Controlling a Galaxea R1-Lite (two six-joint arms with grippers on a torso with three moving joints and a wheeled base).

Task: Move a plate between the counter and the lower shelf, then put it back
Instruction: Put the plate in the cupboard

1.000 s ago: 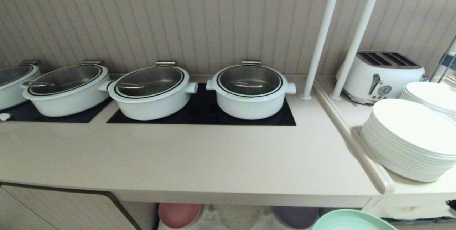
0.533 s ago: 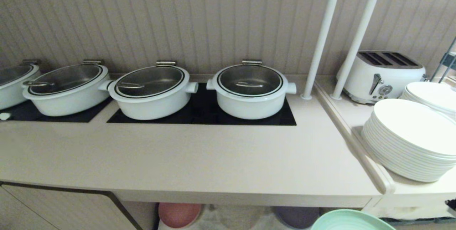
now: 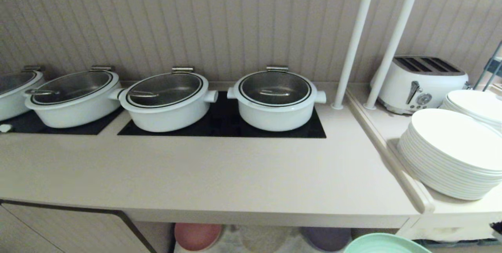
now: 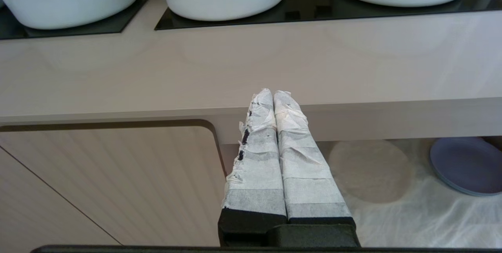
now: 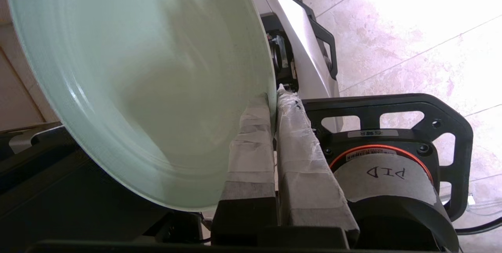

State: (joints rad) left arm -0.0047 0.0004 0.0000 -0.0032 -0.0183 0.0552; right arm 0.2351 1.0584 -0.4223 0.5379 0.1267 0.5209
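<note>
right tool (image 5: 273,100) clamped on rim of mint-green plate (image 5: 137,80), plate in air below front edge of surface (image 3: 219,174), beside lower shelf (image 4: 392,206). plate on neither spot now. judged mid-transfer; which leg cannot tell. setting down and return remain. left tool (image 4: 273,96) pressed together, empty, parked before surface edge. pink plate (image 3: 197,235), purple plate (image 4: 466,164) sit on shelf.

pots (image 3: 275,98) on counter (image 3: 219,178) | plate (image 3: 386,243) apparently below front edge, right
</note>
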